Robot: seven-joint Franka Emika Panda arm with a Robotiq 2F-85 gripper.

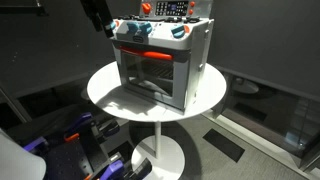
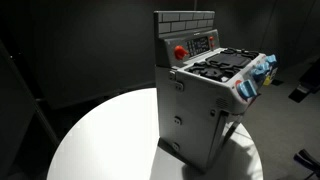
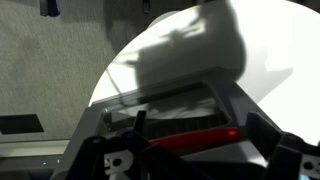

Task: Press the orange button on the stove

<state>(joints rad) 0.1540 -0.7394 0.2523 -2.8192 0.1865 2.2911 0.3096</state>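
Seemingly the approach is in hand: the dark gripper (image 1: pixel 97 14), its opening impossible to tell, hangs upper left, apart from the boxy silver-grey toy stove (image 1: pixel 160 62) mid-frame on the round white counter (image 1: pixel 104 86), and must next reach the orange-red button (image 2: pixel 180 52) on its back panel.

The boxy silver-grey toy stove (image 1: pixel 160 62) stands on the round white tabletop (image 1: pixel 105 88). The round orange button (image 2: pixel 180 52) sits on the brick-patterned back wall (image 2: pixel 185 22), behind the dark top panel (image 2: pixel 222 66). The blue-white knobs (image 1: pixel 180 32) sit above the glass door (image 1: pixel 150 72).
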